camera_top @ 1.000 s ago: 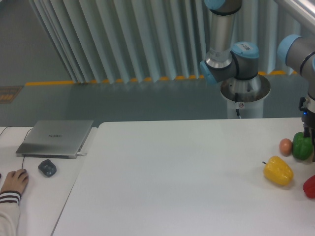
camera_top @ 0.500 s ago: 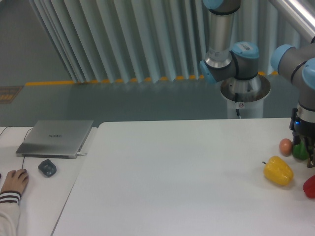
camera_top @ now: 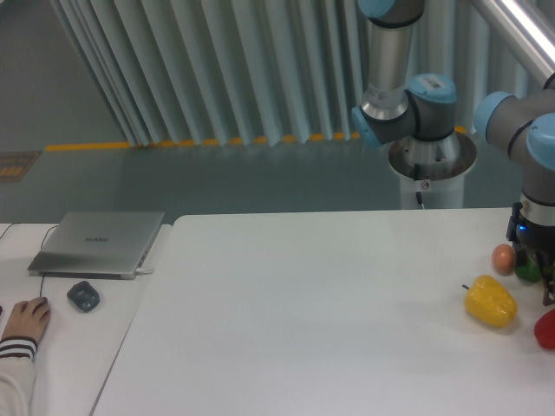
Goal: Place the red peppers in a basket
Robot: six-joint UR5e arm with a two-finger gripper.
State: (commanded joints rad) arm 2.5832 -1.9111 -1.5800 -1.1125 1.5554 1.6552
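Reaching toward the right edge of the frame, with the gripper [camera_top: 545, 282] hanging well above the cluster of produce at the far right of the white table [camera_top: 303, 303]; fingers cut off by the frame edge and partly lost against the green pepper [camera_top: 525, 269], so cannot tell how wide apart, and nothing seen to be held

Sitting at the extreme lower right, the red pepper [camera_top: 546, 329] shows only as a glossy red sliver, mostly out of frame, apart from the gripper and just right of and below the yellow pepper [camera_top: 491, 301]. Lying between yellow and green, slightly up and left, a small brownish egg [camera_top: 503, 258]

Judging the step in hand as the approach to the red pepper: best done by shifting down-frame past the green pepper, centring over the red body, and descending straight with fingers wide enough to span its round flanks, avoiding a nudge to the yellow neighbour. Closing gently, since glossy skin likely slips under a pinch set too high

As for orientation: too little of the red pepper visible to tell stem direction or long axis. Seen nowhere in frame: any basket. Resting at far left, a laptop [camera_top: 98, 242], a mouse [camera_top: 83, 296] and a person's hand [camera_top: 26, 321], well apart from the work
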